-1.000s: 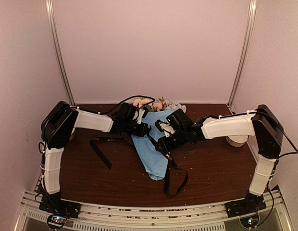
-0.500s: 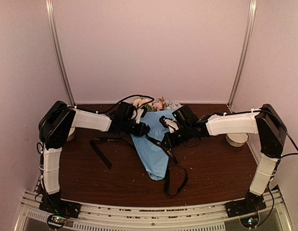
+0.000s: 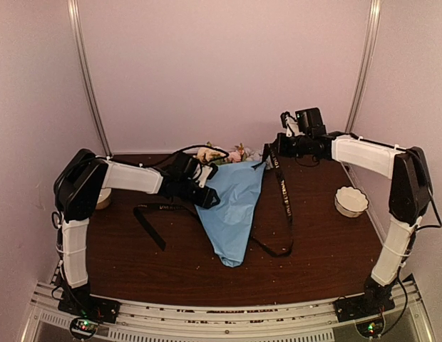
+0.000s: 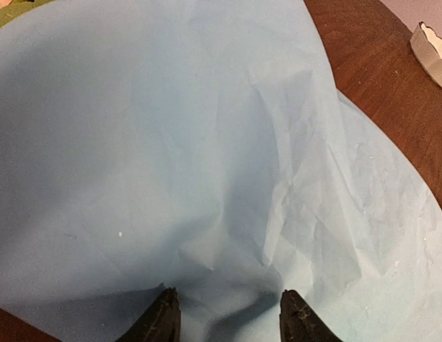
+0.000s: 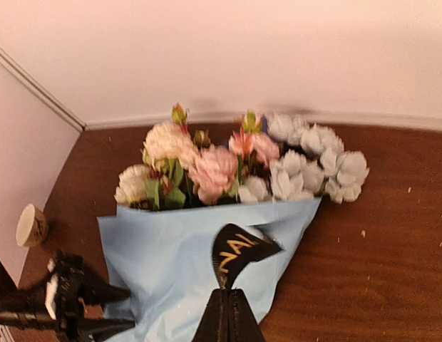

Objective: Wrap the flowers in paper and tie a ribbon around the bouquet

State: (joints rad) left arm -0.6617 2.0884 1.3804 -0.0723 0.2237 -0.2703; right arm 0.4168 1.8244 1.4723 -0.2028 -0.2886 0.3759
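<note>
At the far left of the dark wooden table (image 3: 328, 242), a small cup (image 5: 32, 225) stands mostly hidden behind the left arm in the top view. Just to its right, one stretch of the black ribbon (image 3: 284, 191) lies flat on the wood and runs up to the left edge of the bouquet (image 3: 234, 206). It seems to pass beneath the cone, though the paper hides that part.

The left gripper (image 4: 228, 295) sits low at that same left edge. Its fingers (image 4: 162, 322) stand apart with nothing between them, and the light blue paper (image 4: 207, 142) spreads out crinkled just past the tips.

The bouquet lies in the middle of the table as a blue cone, with its point toward the arm bases and its wide mouth toward the back wall. The flowers (image 5: 228, 164) crowd out of that mouth (cream and pink on the left, pale bluish-white on the right).

Right of the cone, the ribbon comes out on the table, bends in a loop and climbs to the right gripper (image 5: 228, 293). That gripper hangs above the table near the bouquet's right shoulder. Its jaws are pressed together on the ribbon, and a short lettered end curls up past the tips.

Farther right, a white scalloped bowl (image 3: 349, 191) rests well apart from the bouquet.
</note>
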